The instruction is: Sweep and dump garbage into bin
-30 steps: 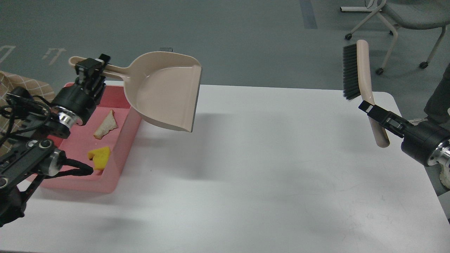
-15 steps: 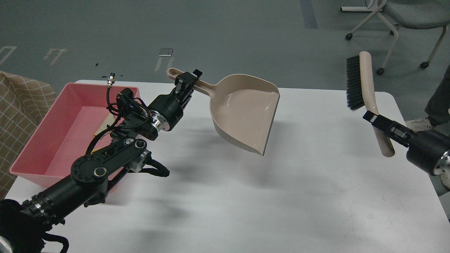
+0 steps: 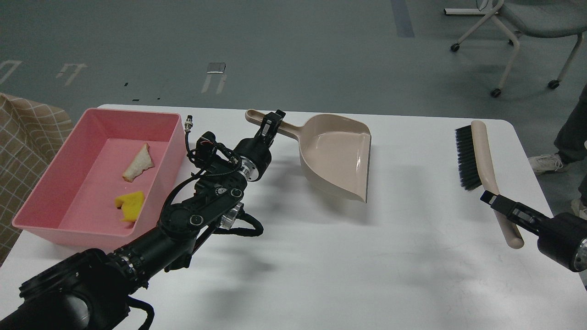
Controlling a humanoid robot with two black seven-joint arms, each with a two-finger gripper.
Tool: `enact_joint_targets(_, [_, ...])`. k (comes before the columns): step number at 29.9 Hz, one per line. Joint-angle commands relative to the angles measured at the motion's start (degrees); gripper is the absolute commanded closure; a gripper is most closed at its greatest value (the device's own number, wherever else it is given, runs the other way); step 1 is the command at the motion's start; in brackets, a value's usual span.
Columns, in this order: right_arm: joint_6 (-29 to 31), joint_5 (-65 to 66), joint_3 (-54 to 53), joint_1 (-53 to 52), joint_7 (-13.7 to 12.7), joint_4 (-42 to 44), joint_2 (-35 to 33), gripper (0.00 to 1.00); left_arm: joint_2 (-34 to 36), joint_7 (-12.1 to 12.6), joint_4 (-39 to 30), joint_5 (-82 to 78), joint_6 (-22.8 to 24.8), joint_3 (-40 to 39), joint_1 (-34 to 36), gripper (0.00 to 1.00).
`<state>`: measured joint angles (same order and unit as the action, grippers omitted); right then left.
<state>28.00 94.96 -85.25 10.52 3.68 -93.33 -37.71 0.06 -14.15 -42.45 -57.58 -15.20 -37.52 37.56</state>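
Since garbage sits in bin (image 3: pixel 55 183) w/ bread slice (image 3: pixel 138 162) & yellow block (image 3: pixel 129 205) both light, soft, crushable, no regrasp needed. Left pincer (image 3: pixel 271 123) clamps dustpan (image 3: pixel 337 156) handle; right pincer (image 3: pixel 497 205) clamps brush (image 3: pixel 477 158) handle, above bench (image 3: pixel 321 256).

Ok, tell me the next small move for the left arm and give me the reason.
Probably keep the left gripper shut on the dustpan handle and lower the pan toward the table. The bread slice and yellow sponge block already lie inside the pink bin, the pan looks empty, and it is still held in the air above the white table, so it has to come down.
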Motion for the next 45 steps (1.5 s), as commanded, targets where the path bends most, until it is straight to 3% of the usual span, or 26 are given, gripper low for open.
enact_joint_targets(1, [0.0, 0.0, 0.0, 0.4, -0.3, 0.3, 0.7, 0.9, -0.1, -0.2, 0.1, -0.1, -1.1, 0.4, -0.7, 1.0])
enact_joint_targets(7, [0.0, 0.3, 0.0, 2.4, -1.1, 0.9, 3.7, 0.9, -0.1, -1.4, -0.4, 0.0, -4.7, 5.4, -1.4, 1.0])
enact_joint_targets(28, [0.0, 3.7, 2.5, 2.0, -2.3, 3.2, 6.2, 0.9, -0.1, -3.3, -0.5, -0.2, -6.2, 7.0, -5.0, 0.99])
enact_joint_targets(34, [0.0, 5.4, 3.0, 2.0, -2.8, 4.3, 8.3, 0.89, -0.1, -3.3, -0.5, -0.4, -6.3, 8.2, -5.0, 0.89])
enact_joint_targets(35, [0.0, 5.8, 3.1, 2.1, -3.1, 4.4, 8.7, 0.88, -0.1, -3.3, -0.5, -0.4, -6.4, 8.5, -4.8, 0.85])
enact_joint_targets(39, [0.0, 5.7, 3.1, 2.2, -3.2, 4.4, 8.9, 0.74, -0.1, -3.2, -0.6, -0.4, -7.5, 8.6, -4.5, 0.11])
enact_joint_targets(40, [0.0, 5.6, 3.0, 2.2, -3.2, 4.4, 9.0, 0.64, -0.1, -3.2, -0.6, -0.4, -7.8, 8.6, -4.5, 0.03])
enact_joint_targets(45, [0.0, 5.6, 3.0, 2.1, -3.2, 4.6, 9.1, 0.5, -0.1, -3.3, -0.9, -0.5, -7.9, 8.6, -4.5, 0.02])
